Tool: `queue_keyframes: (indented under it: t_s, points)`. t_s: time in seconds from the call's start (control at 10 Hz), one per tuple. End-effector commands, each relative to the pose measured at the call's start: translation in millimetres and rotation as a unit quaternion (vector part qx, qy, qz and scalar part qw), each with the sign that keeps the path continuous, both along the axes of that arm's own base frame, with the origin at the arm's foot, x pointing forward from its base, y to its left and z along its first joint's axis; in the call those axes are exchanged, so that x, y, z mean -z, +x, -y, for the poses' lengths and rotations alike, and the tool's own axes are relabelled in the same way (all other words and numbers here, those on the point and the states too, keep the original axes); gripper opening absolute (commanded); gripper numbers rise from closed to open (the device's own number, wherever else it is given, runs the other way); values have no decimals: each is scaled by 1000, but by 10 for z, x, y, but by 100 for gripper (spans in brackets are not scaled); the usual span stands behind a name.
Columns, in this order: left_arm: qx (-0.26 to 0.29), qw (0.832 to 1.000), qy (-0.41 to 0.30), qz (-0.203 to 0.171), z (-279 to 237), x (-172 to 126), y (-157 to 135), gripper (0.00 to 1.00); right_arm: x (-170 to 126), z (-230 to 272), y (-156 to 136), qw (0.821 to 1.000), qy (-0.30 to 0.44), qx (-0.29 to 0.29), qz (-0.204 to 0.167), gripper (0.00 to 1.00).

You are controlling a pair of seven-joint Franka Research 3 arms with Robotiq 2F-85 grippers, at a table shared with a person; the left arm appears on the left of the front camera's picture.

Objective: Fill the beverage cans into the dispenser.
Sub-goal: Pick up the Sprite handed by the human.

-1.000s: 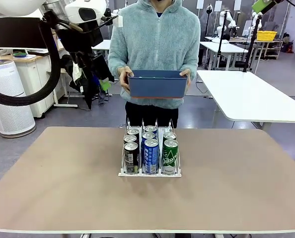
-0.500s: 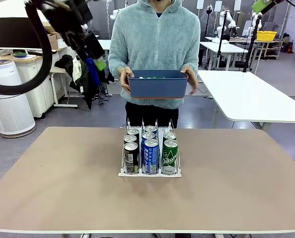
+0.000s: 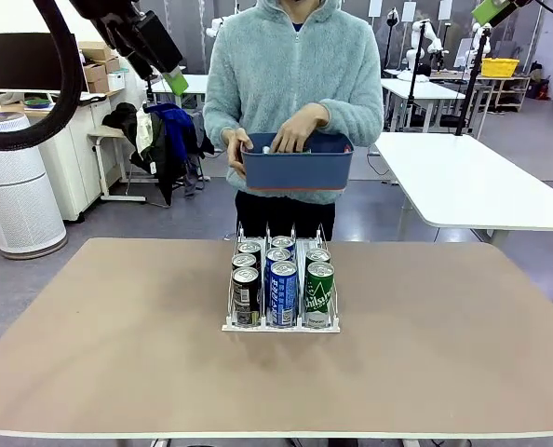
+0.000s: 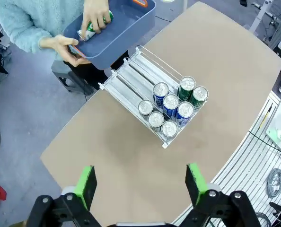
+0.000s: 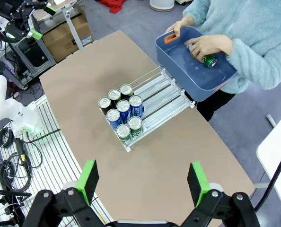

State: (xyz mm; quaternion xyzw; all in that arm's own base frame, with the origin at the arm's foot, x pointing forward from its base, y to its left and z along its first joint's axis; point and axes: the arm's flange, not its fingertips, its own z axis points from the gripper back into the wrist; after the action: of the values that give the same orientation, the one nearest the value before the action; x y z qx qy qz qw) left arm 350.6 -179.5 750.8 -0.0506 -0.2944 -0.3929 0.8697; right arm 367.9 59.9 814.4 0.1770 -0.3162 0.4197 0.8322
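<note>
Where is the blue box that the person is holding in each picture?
Front view: blue bin, upper middle.
Left wrist view: top edge, left of middle.
Right wrist view: upper right.
Shared landmark: the dispenser, whose empty end points at the bin.

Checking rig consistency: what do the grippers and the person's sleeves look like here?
The left gripper and right gripper: black two-finger bodies with bright green pads. A thick black cable loops near the left one. The person wears fluffy pale teal fleece sleeves.
</note>
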Motion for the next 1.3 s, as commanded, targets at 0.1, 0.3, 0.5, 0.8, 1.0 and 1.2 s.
queue_keyframes:
  t_s: [0.1,0.3,0.5,0.8,1.0,1.2]
  points:
    - [18,999,29,20,76,-158,-50,100,-1,-9,-17,1000,4,0,-4,100]
    - [23,998,39,35,152,-295,-103,100,-1,-9,-17,1000,4,0,-4,100]
    - [30,998,43,40,193,-372,-143,100,-1,-9,-17,1000,4,0,-4,100]
    - [46,998,46,28,252,-365,-97,100,-1,-9,-17,1000,4,0,-4,100]
    - [23,998,29,46,254,-392,-183,100,-1,-9,-17,1000,4,0,-4,100]
    - [23,998,29,46,254,-392,-183,100,-1,-9,-17,1000,4,0,-4,100]
